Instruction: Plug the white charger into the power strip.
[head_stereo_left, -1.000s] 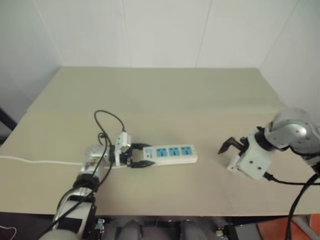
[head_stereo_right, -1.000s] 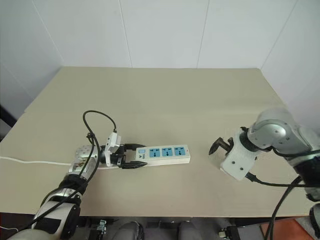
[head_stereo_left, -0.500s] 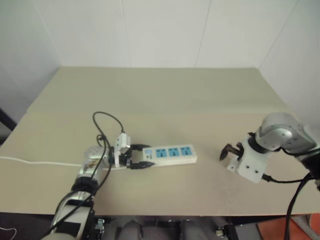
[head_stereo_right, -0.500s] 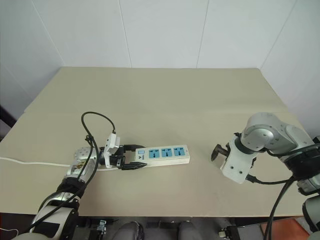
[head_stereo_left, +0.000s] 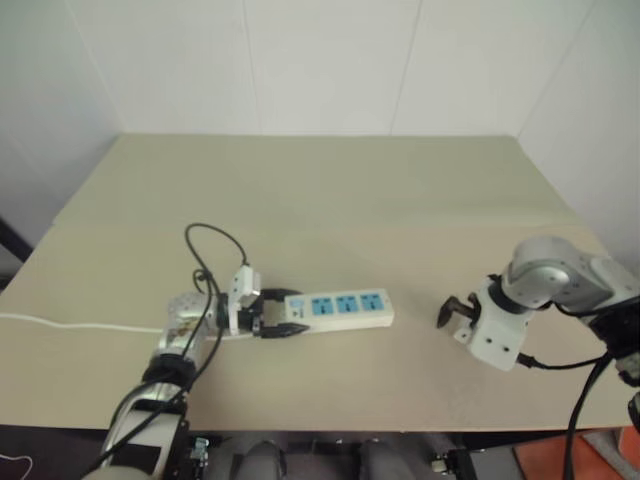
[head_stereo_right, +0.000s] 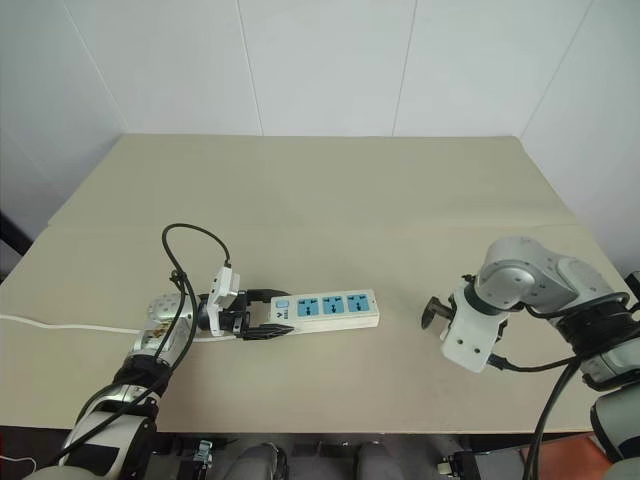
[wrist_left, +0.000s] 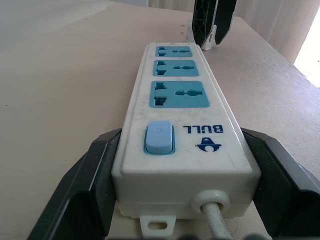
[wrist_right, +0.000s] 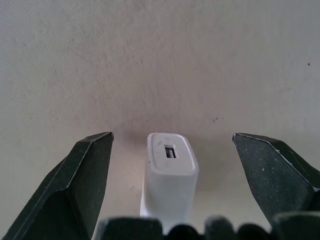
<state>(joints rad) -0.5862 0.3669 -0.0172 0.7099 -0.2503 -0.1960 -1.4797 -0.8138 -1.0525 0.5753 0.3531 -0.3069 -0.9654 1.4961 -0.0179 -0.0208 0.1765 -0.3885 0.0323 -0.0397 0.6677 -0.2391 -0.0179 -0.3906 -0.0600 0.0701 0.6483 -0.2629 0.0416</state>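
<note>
Beige table, white charger partly hidden between wide jaws.

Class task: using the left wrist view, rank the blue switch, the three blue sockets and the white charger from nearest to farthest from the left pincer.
1. Blue switch, between the left pincer's fingers.
2. Three blue sockets, in a row farther along the power strip.
3. White charger, beyond the strip's far end, under the right pincer.

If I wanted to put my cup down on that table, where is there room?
The whole far half of the table, behind the power strip, is bare, as is the gap between the strip and the right gripper. It is crowded around the left gripper and over the white charger.
</note>
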